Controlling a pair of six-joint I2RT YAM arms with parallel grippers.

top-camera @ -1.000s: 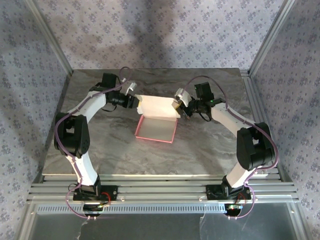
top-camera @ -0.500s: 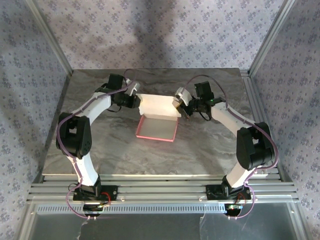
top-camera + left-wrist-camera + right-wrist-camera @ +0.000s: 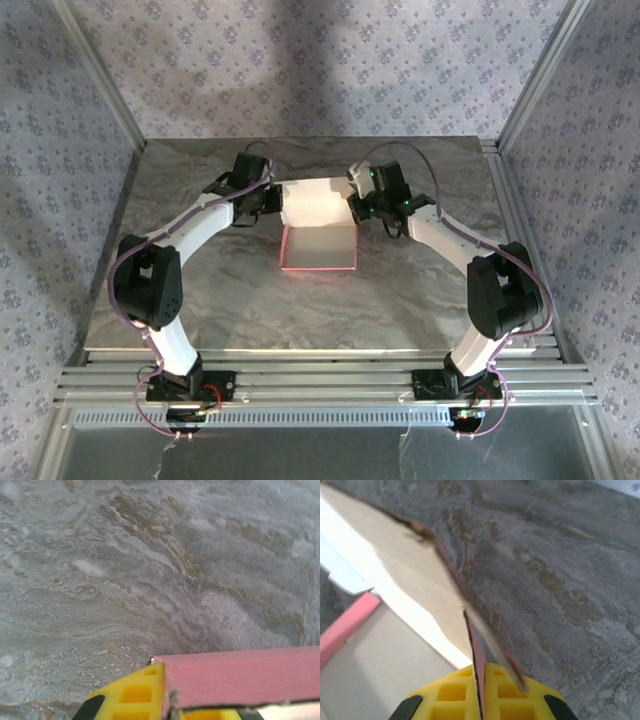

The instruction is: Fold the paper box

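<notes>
My left tool and right tool pinch opposite ends of the box flap, raised crosswise between them

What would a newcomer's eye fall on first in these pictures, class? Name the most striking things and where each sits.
First, the thin pink-red cardboard paper box with its pale whitish inside, lying open at the middle of the grey marbled table, its far flap raised. Next, the left gripper and the right gripper, reaching in from either side, each shut on one end of that flap.
</notes>
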